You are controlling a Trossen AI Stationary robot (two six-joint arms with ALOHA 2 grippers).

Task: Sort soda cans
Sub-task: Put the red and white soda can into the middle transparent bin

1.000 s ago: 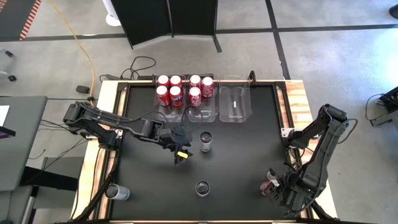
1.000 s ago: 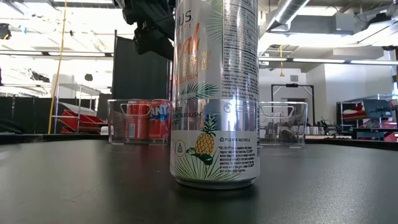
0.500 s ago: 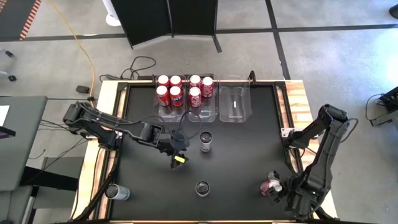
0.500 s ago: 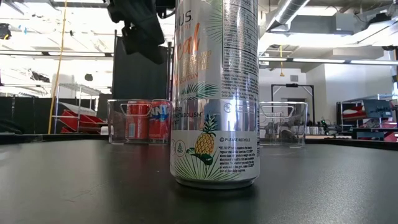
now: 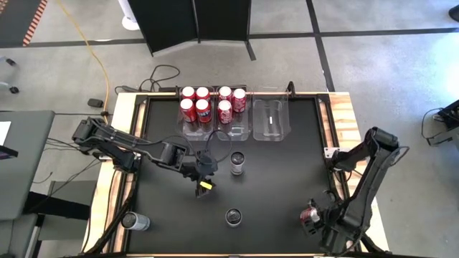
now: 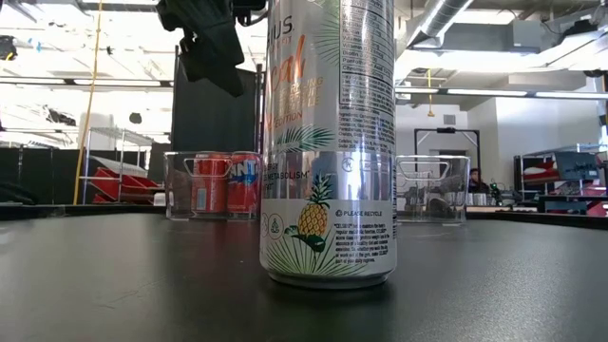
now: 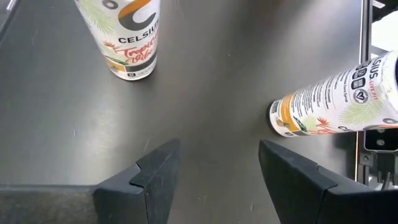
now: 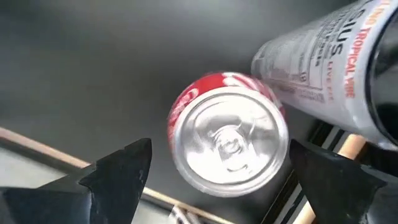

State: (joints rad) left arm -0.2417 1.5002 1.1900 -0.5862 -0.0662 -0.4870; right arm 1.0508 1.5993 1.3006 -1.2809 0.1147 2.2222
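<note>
1. The step in hand looks like the pick-up stage: several cans are not yet sorted. The right claw point(image 8: 217, 180) hangs spread wide directly above a red soda can with a silver top point(image 8: 227, 146), which stands near the front right corner of the black tabletop point(image 5: 287, 179). The claw is not yet touching the can.
2. The next move probably calls for lowering straight down so the fingers pass either side of the can, then closing without tipping it. A silver can stands close by and may get in the way.
3. The left claw point(image 7: 217, 168) hovers open and empty over the middle of the tabletop, near a silver-grey can with a dark top point(image 5: 237, 163).
4. Another tall silver can point(image 6: 328, 142) stands at the front centre and a further one at the front left edge.
5. Seven red cans point(image 5: 195, 102) already fill two clear plastic bins point(image 5: 270, 120) at the far edge; the third bin looks empty.
6. Readable writing: "CELSIUS" on the silver cans, with a pineapple picture and "PLEASE RECYCLE".
</note>
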